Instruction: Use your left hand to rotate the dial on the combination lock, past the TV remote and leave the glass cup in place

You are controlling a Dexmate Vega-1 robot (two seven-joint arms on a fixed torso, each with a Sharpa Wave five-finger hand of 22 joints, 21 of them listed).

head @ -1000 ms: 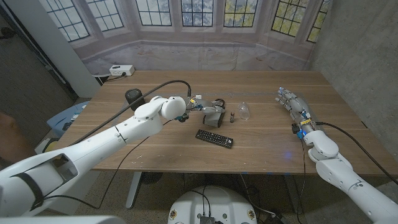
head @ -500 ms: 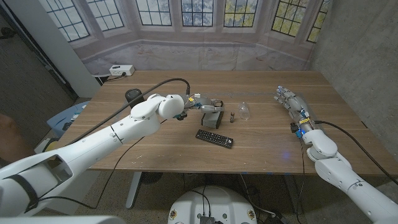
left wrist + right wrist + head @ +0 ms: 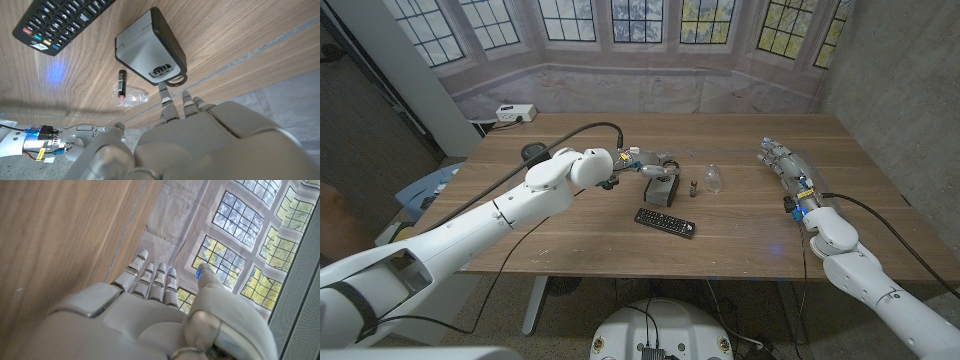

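Left hand (image 3: 655,165) is reaching out over the combination lock (image 3: 664,190), fingers (image 3: 167,102) stretched straight and holding nothing, one tip sitting right at the lock's shackle end; can't tell if it's actually touching the dial. The lock is lying mid-table, TV remote (image 3: 665,221) just in front of it on the robot's side; a small brown tube (image 3: 693,189) and the glass cup (image 3: 713,177) are sitting just beside the lock. Right hand (image 3: 782,161) is hanging out well apart over the table (image 3: 570,240), fingers straight, empty.
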